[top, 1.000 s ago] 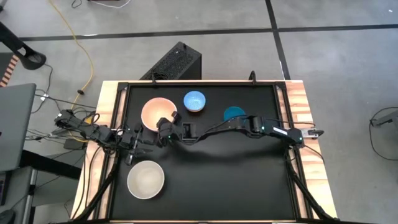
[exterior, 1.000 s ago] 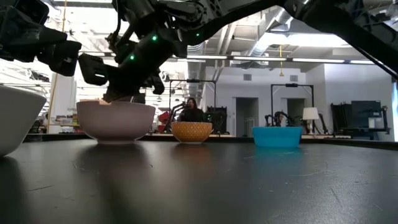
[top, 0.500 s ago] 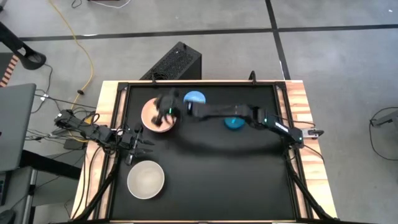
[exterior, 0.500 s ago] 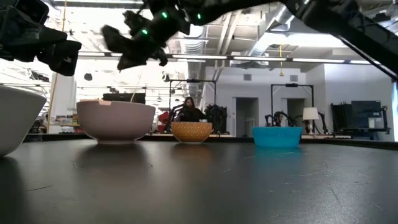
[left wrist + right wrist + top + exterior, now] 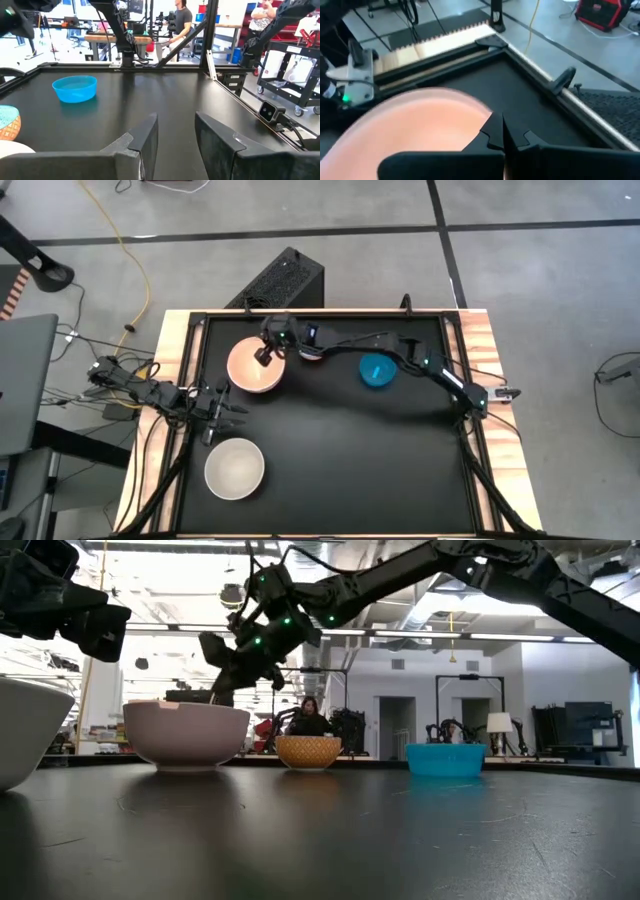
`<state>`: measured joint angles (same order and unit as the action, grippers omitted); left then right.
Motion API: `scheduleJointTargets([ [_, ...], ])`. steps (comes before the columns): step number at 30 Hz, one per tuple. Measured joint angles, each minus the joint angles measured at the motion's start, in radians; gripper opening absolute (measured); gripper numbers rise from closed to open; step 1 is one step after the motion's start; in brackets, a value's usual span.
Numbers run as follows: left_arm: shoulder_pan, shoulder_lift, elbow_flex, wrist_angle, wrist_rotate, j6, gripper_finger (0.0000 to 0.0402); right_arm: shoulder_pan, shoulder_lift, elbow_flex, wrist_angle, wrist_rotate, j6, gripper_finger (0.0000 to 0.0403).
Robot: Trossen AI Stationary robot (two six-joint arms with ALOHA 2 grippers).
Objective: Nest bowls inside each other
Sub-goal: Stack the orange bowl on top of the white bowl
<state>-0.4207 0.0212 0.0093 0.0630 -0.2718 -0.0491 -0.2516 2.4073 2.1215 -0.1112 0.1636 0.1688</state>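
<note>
A pink bowl (image 5: 253,368) stands upright at the far left of the black table. My right gripper (image 5: 263,354) is shut on its far right rim, with one finger inside the bowl and one outside. A light blue bowl (image 5: 313,354) with an orange-patterned outside (image 5: 308,751) is mostly hidden under my right arm. A teal bowl (image 5: 377,370) sits to its right. A white bowl (image 5: 234,468) sits near left. My left gripper (image 5: 175,140) waits open at the left edge.
A raised black rim (image 5: 320,314) frames the table, with wooden strips (image 5: 480,340) outside it. Cables and the left arm's base (image 5: 150,390) crowd the left edge. The near right part of the table (image 5: 380,470) is bare black surface. People stand in the room beyond.
My right gripper has swung from the pink bowl's near right rim toward the table's far edge and risen a little, closing from open. It now is shut on the bowl's far right rim. The bowls have kept their places.
</note>
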Motion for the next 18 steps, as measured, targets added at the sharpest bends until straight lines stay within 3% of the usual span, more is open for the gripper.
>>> scheduleJointTargets([
  [8,0.0,0.0,0.0,0.0,0.0,0.0,0.0118,-0.009,0.004,-0.015,-0.049,0.016,0.025,0.0002],
  [18,0.0,0.0,0.0,0.0,0.0,0.0,0.0118,-0.019,0.003,-0.015,0.016,0.024,0.031,0.0002],
])
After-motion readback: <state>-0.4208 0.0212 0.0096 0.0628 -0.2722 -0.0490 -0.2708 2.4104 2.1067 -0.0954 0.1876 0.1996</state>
